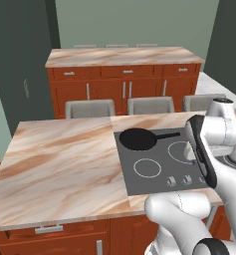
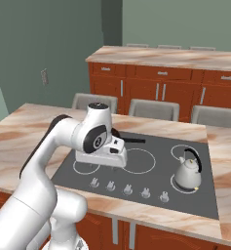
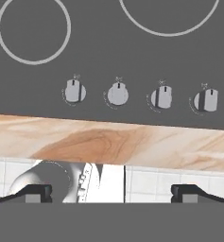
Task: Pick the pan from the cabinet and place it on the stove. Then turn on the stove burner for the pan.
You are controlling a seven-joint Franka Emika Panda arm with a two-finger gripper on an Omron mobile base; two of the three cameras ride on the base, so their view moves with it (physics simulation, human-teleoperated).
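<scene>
The black pan (image 1: 138,139) lies on the back left ring of the dark grey stove (image 1: 154,175), its long handle (image 2: 135,141) pointing right. My arm hides most of the pan in the right base view. My gripper (image 3: 112,193) is open and holds nothing. It hovers over the front left part of the stove (image 2: 151,171), above and just behind the row of grey knobs (image 3: 117,94). The fingertips (image 3: 30,193) stand wide apart, over the counter's front edge in the hand view. The cabinet is in view.
A silver kettle (image 2: 187,171) stands on the front right ring. Three grey chairs (image 1: 89,108) line the island's far side. Behind them is a second counter (image 1: 122,56) with reddish drawers. The marble countertop (image 1: 59,159) stretches to the stove's left.
</scene>
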